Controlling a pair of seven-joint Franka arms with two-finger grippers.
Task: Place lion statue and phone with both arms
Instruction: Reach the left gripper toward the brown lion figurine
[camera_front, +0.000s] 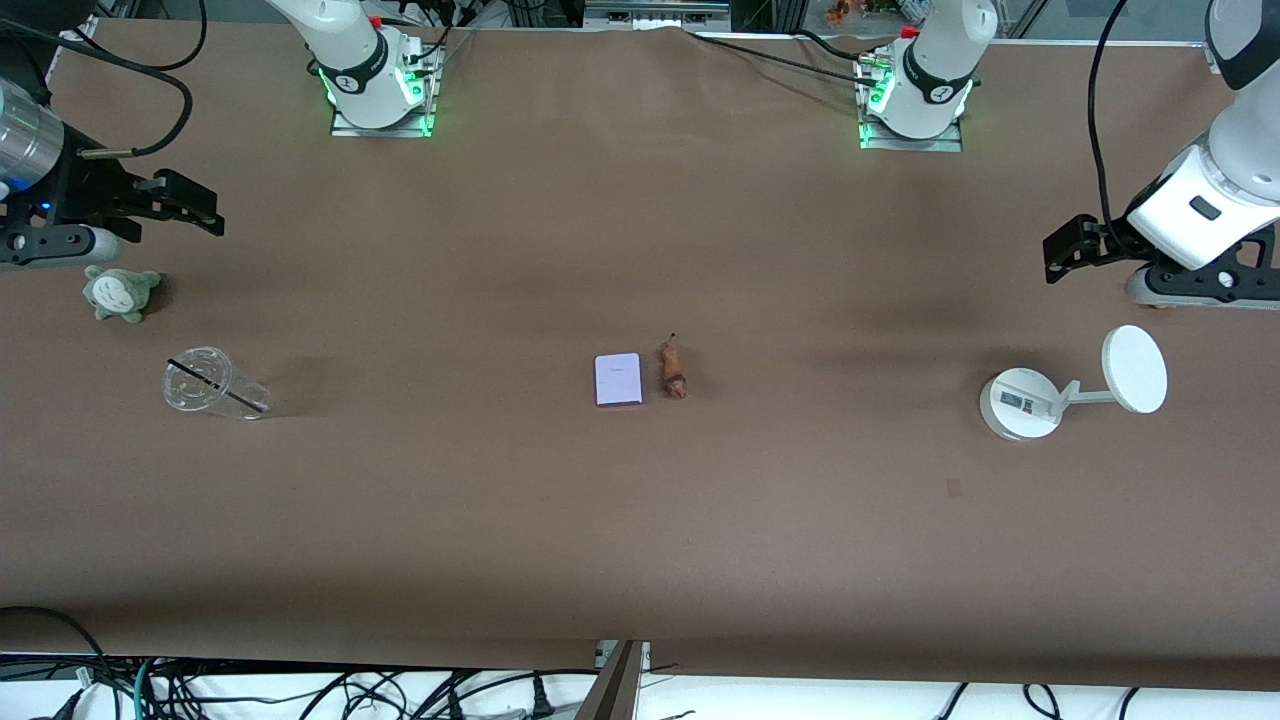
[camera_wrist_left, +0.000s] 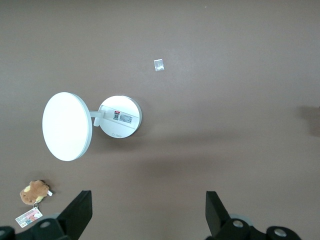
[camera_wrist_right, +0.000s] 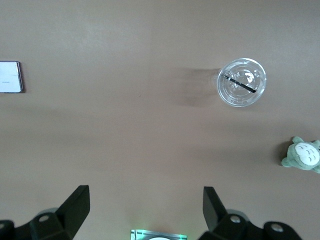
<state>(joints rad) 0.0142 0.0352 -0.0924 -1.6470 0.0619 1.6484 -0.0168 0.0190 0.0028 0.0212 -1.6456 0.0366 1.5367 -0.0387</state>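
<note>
The phone (camera_front: 618, 379), a pale lavender slab, lies flat at the middle of the table. The lion statue (camera_front: 673, 368), a small brown-orange figurine with a thin tail, lies right beside it toward the left arm's end. My right gripper (camera_front: 213, 214) is open and empty, up over the right arm's end of the table near a grey-green plush. Its wrist view (camera_wrist_right: 146, 207) shows part of the phone (camera_wrist_right: 11, 77) at the frame's edge. My left gripper (camera_front: 1055, 255) is open and empty over the left arm's end, near a white stand (camera_wrist_left: 117, 116); its wrist view (camera_wrist_left: 149, 210) shows no task object.
A clear lidded cup with a black straw (camera_front: 212, 385) and the grey-green plush (camera_front: 120, 294) lie at the right arm's end. The white round-based stand with a disc (camera_front: 1020, 403) stands at the left arm's end, with a round brown plush with a tag (camera_wrist_left: 35, 191) near it.
</note>
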